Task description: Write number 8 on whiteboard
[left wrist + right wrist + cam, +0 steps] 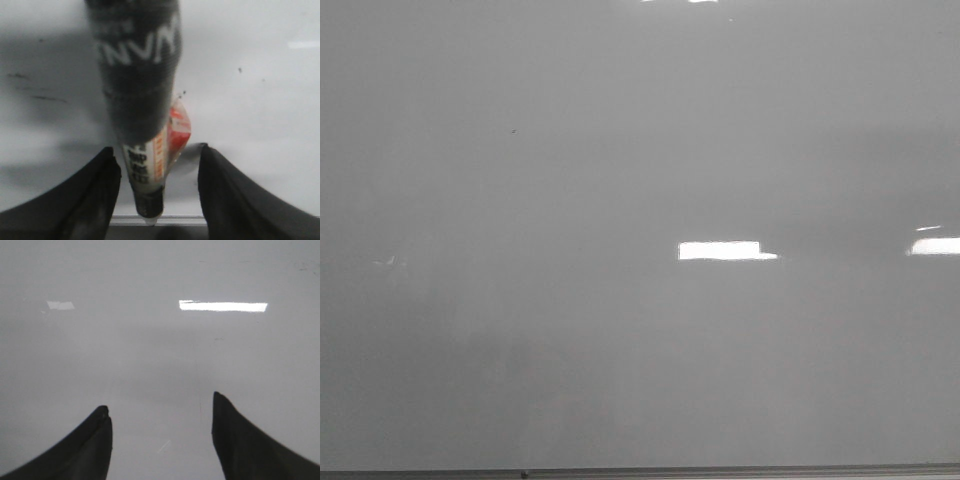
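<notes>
My left gripper point(156, 165) is carrying a marker point(142, 125) between spread fingers; actual grip cannot be judged. My right gripper point(161, 420) is hanging spread and empty before the whiteboard point(620, 350), which is showing no drawn 8.

You see the whiteboard point(620, 330) filling the front view, glossy grey-white, with a thin metal edge point(720, 470) along the bottom and one tiny dark speck point(513, 130) on it.
</notes>
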Robot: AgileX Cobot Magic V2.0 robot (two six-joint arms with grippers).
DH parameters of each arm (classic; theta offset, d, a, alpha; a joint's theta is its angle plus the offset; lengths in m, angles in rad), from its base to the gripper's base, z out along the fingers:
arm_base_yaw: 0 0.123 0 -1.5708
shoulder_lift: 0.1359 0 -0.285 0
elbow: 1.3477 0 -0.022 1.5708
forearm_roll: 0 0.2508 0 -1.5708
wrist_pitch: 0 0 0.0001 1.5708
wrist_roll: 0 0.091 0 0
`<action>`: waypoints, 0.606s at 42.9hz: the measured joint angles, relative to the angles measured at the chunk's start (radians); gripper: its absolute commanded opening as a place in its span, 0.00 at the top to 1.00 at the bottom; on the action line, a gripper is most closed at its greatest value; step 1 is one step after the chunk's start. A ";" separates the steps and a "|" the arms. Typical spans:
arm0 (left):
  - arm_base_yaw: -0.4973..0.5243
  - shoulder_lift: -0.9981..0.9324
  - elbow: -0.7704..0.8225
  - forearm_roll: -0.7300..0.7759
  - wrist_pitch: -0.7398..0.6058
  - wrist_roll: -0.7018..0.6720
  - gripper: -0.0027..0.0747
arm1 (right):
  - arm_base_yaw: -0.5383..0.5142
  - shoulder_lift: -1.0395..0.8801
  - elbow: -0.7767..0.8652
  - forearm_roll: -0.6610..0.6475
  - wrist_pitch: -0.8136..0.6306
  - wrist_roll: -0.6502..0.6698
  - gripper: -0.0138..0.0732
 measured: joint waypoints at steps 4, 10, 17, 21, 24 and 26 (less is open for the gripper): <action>0.000 0.001 0.000 0.006 -0.007 0.000 0.70 | 0.000 0.000 0.000 0.000 0.000 0.000 0.30; 0.000 0.001 0.000 0.014 -0.006 0.000 0.85 | 0.000 0.000 0.000 0.000 0.000 0.000 0.30; 0.000 -0.002 0.000 0.016 0.023 0.000 0.89 | 0.000 0.000 0.000 0.000 0.000 0.000 0.30; 0.000 -0.024 -0.012 0.012 0.085 0.000 0.89 | 0.000 0.000 0.000 0.000 0.000 0.000 0.30; 0.000 -0.053 -0.038 -0.008 0.161 0.000 0.89 | 0.000 0.000 0.000 0.000 0.000 0.000 0.30; -0.006 -0.077 -0.072 -0.030 0.243 0.000 0.89 | 0.000 0.000 0.000 0.000 0.000 0.000 0.30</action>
